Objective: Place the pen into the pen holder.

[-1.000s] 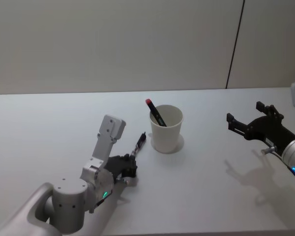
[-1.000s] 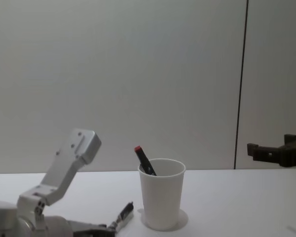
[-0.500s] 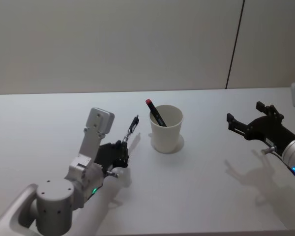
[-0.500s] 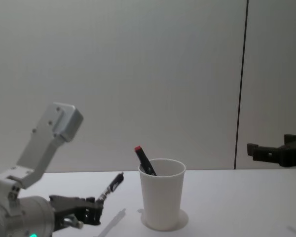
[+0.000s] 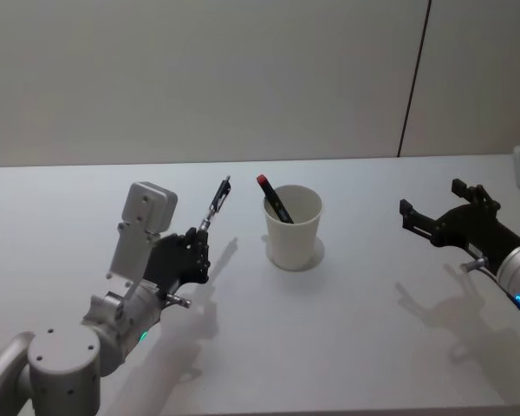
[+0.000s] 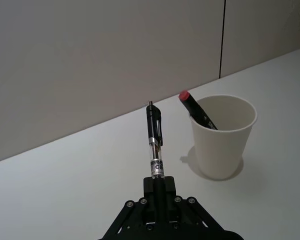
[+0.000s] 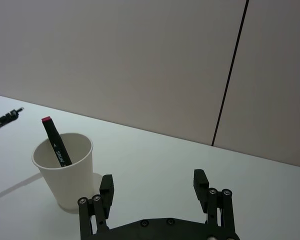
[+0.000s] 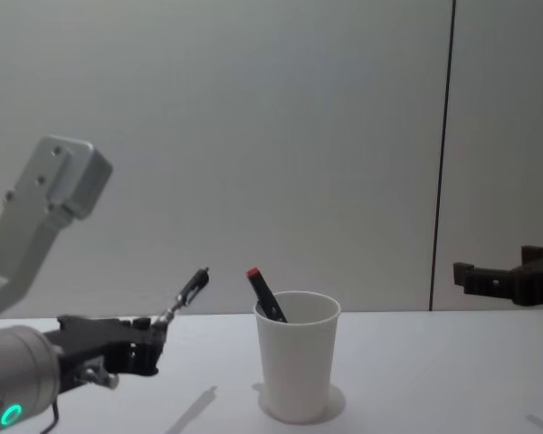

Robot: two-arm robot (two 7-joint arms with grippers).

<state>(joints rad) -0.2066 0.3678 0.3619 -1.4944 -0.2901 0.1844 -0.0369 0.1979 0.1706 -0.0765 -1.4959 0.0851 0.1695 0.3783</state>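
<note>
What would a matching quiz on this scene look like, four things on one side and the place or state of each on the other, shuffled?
Things:
1. pen
2. red-capped marker
3. pen holder
4. right hand

Places or states:
A. open, holding nothing, off to the right of the pen holder
B. standing upright on the table
C. leaning inside the pen holder
D. clamped in the left hand, raised above the table

Pairs: 1-D, 2-C, 3-B, 4-A

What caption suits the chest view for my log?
Left gripper holds a pen in the air beside the white cup, a red-capped marker inside it; right gripper open at right.
</note>
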